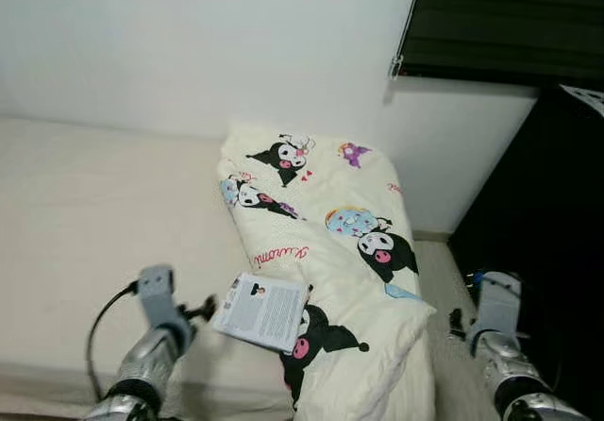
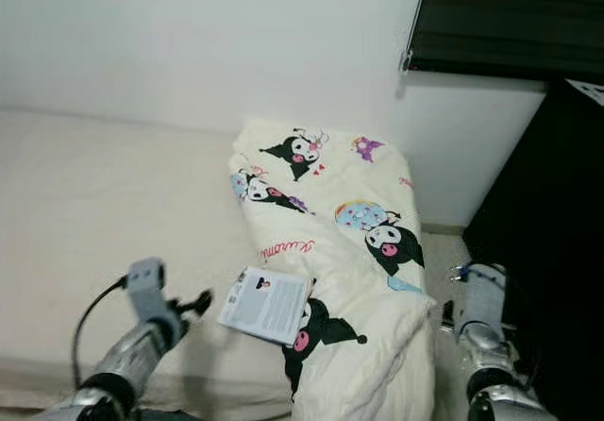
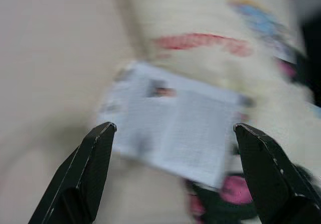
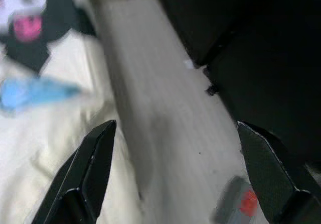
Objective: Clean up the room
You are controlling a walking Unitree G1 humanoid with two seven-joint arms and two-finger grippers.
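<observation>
Lying just ahead of the spread left gripper (image 3: 170,133), booklet (image 1: 261,310) runs crosswise; right gripper (image 4: 175,133) spread, farther.

A cream bed (image 1: 85,213) carries a folded cartoon-print quilt (image 1: 330,242) (booklet (image 1: 261,311) at its edge).

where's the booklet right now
The booklet lies on the bed, its right edge resting on the cartoon-print blanket. In the head views it is low and centre, just right of the open left gripper.
</observation>
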